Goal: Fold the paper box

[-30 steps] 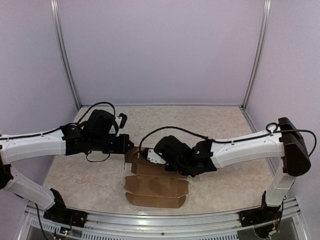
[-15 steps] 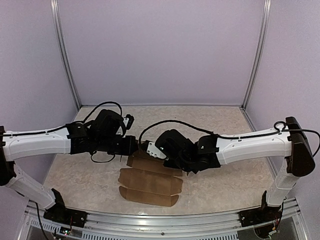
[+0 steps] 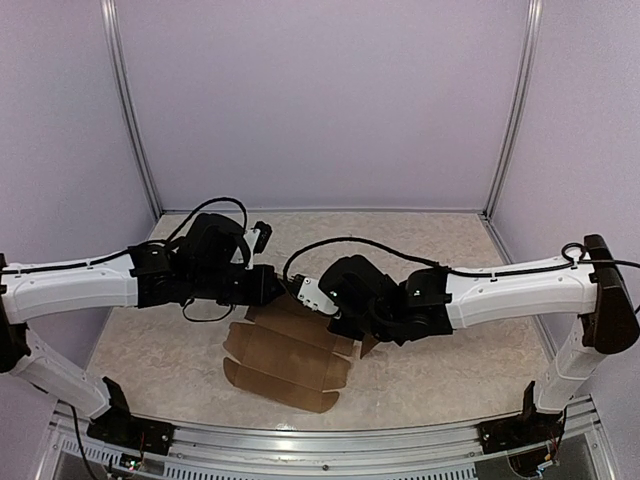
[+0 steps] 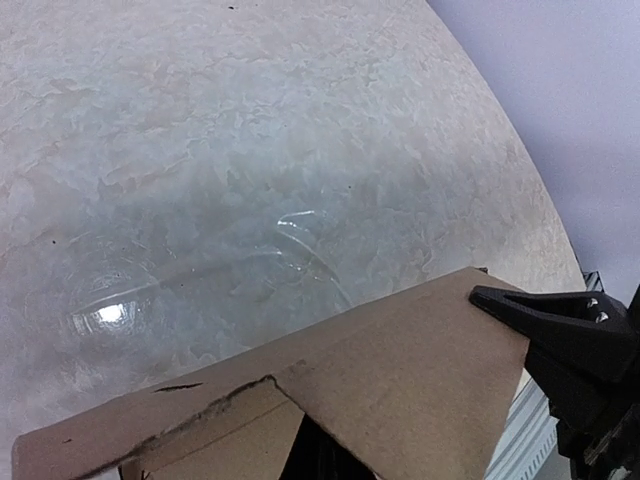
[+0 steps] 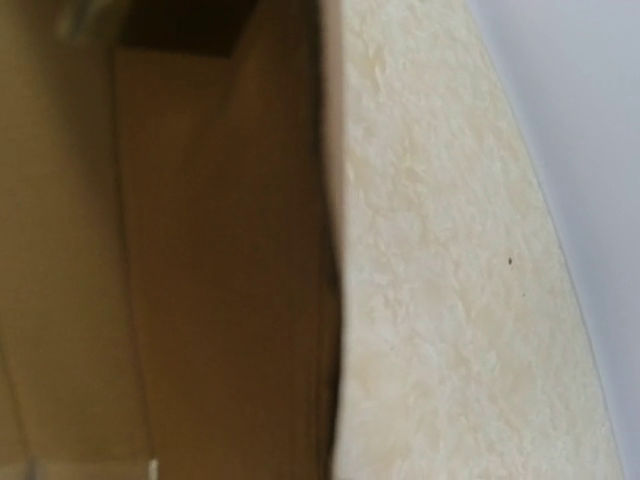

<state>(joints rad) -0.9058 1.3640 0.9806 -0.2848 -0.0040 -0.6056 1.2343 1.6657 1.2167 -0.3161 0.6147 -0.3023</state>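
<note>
The paper box [image 3: 285,360] is a flat brown die-cut sheet with flaps, lying askew at the front middle of the table with its far edge raised. My left gripper [image 3: 270,290] is shut on the sheet's far left corner. In the left wrist view the cardboard [image 4: 400,380] covers the jaws and one black finger [image 4: 560,325] rests on its right corner. My right gripper [image 3: 308,300] holds the far edge just to the right. In the right wrist view the cardboard [image 5: 200,260] fills the left half, close to the lens, and hides the fingers.
The beige stone-patterned table [image 3: 440,250] is closed in by lilac walls at the back and sides. A metal rail [image 3: 330,440] runs along the near edge between the arm bases. Both arms reach inward and meet above the sheet.
Both grippers have shifted slightly away from the bases with the sheet. The sheet has swung, its near edge moving left, and it now lies more askew.
</note>
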